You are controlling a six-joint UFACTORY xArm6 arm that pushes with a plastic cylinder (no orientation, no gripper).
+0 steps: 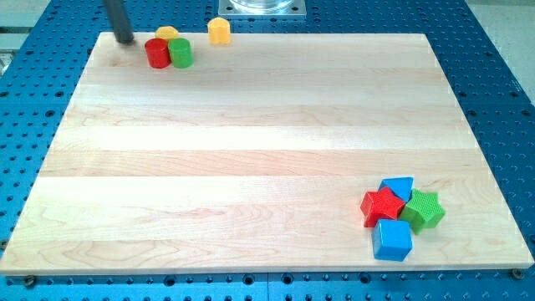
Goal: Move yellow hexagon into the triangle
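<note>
A yellow block [218, 31] that looks rounded stands alone at the view's top, at the board's far edge. A second yellow block [167, 33] sits to its left, partly hidden behind a red cylinder [156, 53] and a green cylinder [180, 53]; it looks hexagonal. A blue triangle [398, 187] lies at the view's bottom right. My tip [124, 40] is moving at the top left corner of the board, just left of the red cylinder and apart from it.
Next to the blue triangle are a red star [382, 206], a green star [422, 210] and a blue cube [392, 240], all bunched together. The wooden board [251, 159] lies on a blue perforated table. A metal base plate [261, 7] is at the top.
</note>
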